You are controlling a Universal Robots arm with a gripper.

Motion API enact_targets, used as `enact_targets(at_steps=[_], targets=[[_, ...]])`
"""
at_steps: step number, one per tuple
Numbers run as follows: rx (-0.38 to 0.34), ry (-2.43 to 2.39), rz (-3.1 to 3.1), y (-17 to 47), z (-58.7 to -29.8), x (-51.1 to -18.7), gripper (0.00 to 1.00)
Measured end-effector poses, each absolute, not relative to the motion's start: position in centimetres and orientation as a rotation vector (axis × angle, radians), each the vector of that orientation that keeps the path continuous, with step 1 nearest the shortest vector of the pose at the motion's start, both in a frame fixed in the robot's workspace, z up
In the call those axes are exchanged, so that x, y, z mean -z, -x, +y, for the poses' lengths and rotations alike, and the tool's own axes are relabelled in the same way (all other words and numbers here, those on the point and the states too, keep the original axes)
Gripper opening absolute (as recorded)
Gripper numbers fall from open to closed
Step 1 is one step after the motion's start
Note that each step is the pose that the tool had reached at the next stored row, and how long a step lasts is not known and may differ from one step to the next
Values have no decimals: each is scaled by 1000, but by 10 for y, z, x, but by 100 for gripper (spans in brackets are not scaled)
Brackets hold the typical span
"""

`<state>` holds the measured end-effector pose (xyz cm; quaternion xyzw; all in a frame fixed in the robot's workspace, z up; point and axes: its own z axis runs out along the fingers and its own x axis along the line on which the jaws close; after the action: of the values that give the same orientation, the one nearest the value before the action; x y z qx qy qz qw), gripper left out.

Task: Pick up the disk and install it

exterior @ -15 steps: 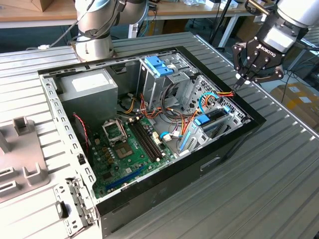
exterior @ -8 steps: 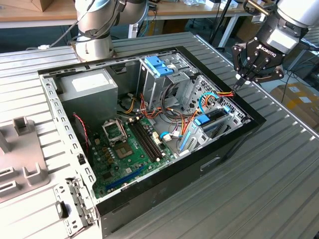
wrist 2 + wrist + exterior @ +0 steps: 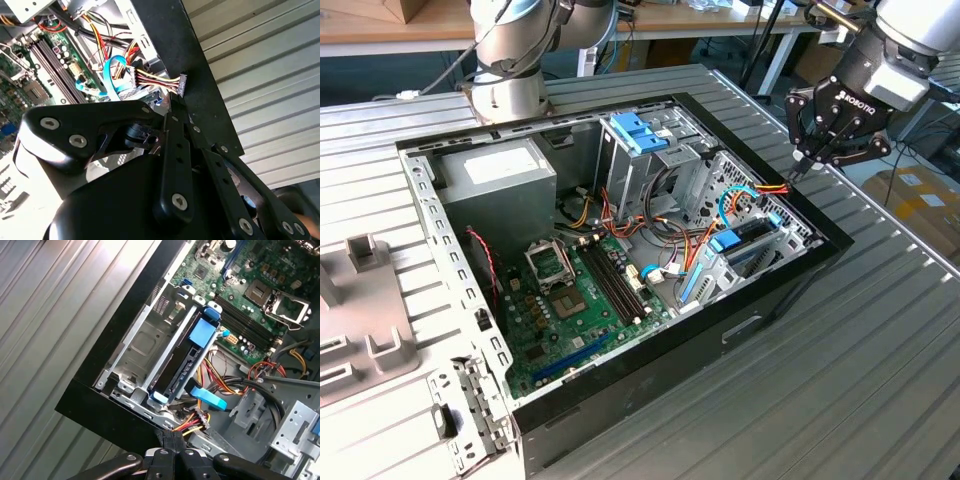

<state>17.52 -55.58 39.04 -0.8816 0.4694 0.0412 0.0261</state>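
Note:
The disk sits edge-on in a metal bay at the corner of the open computer case, with blue rails and a blue tab on it. In the first wrist view the disk stands in that bay beside an empty slot. My gripper hangs over the case's black rim on the exterior view's right, up and to the right of the disk. Its fingers are closed together, and a connector on red, yellow and black wires sticks out at their tips. Both wrist views show the gripper over the rim.
The open case lies on a ribbed metal table. Inside are a grey power supply, a metal cage with a light-blue top, the green motherboard and loose cables. A grey fixture stands at the left, and the arm's base behind.

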Motion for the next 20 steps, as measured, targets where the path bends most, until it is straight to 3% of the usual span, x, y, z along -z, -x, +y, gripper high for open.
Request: enact_targets(at_steps=[20], targets=[[-135, 2857, 1189, -175, -556, -390, 11]])
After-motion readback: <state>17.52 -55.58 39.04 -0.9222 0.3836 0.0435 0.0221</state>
